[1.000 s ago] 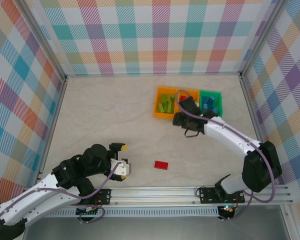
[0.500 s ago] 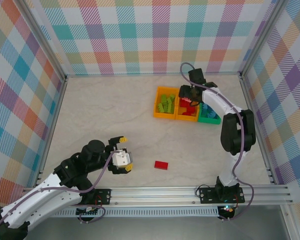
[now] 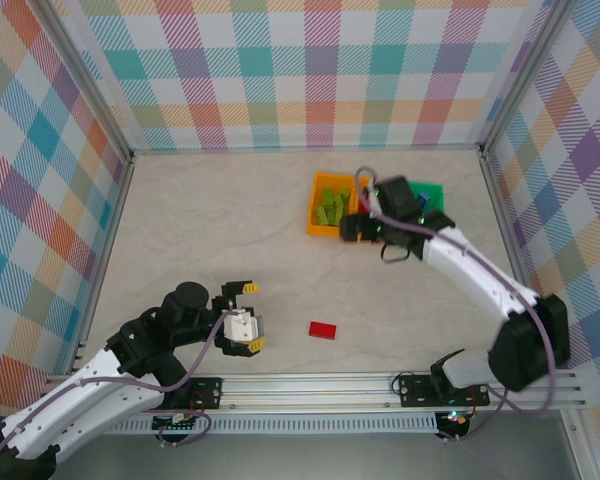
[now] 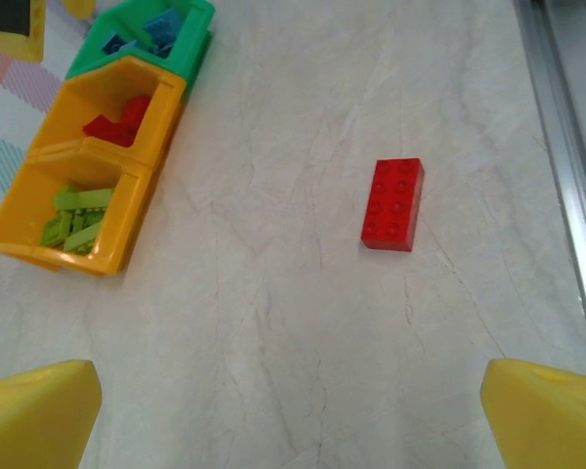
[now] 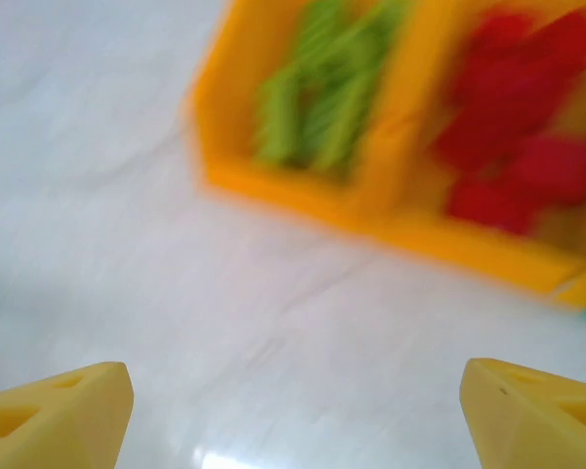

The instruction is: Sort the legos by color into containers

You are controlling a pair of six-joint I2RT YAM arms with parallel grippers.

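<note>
**Sorting nearly finished, one red brick lying loose**

Bricks are sitting grouped by color in the three bins, as far as the views are showing. Lime bricks (image 4: 73, 220) are filling the end bin (image 4: 127, 234), which is orange. Red bricks (image 4: 117, 122) are lying in the middle bin (image 4: 168, 117), also orange, and blue bricks (image 4: 151, 29) are resting in the green bin (image 4: 203, 34).

One red brick (image 4: 393, 204) is lying flat on the table (image 4: 273, 322), studs up, outside every bin. From above it is looking like the only piece waiting to be sorted.

The left gripper (image 4: 293, 410) is hanging with its fingers spread wide and nothing between them. The red brick is lying ahead of it, a little toward its right finger and touching neither. The bins are standing well beyond the brick, ahead and off to this gripper's left.

The right gripper (image 5: 293, 415) is also holding its fingers wide apart and carrying nothing. The end bin and the middle bin are sitting just ahead of its fingertips, though its wrist view is coming through blurred.

Judging from this, the job is almost done. What is left is picking up the red brick and dropping it in the middle bin with the other reds. The left gripper is looking better placed for that, being the nearer one and already facing the brick.
</note>
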